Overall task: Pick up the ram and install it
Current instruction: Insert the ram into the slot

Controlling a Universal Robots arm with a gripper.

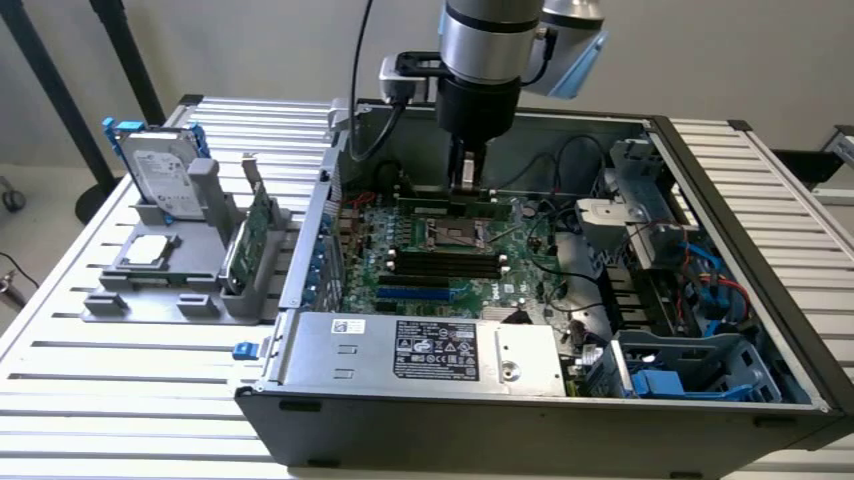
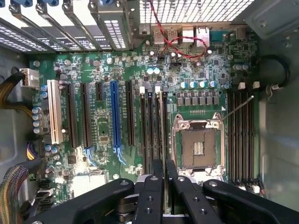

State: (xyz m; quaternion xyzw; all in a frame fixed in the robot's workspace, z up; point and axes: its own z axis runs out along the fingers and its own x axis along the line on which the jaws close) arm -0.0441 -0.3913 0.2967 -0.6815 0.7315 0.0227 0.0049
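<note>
Counter [image 1: 120, 380] carries the open computer case [image 1: 534, 420] below me. Motherboard [image 2: 103, 126] lies flat inside, straight under my end effector [image 1: 465, 185]. End effector is clenched narrow on the ram [image 1: 447, 205], which stands on edge right beneath my fingertips, at the slots [image 2: 150, 130] beside the CPU socket [image 2: 196, 144]. Seated or not, can't tell.

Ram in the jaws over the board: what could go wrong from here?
1. The gripper grips the ram near its middle only. The long stick may tilt, so one end could seat first.
2. The black memory slots run close side by side. A small sideways error could land the ram on a neighbouring slot or a ridge.
3. The open CPU socket lies right beside them. A slip could hit its contacts.
</note>
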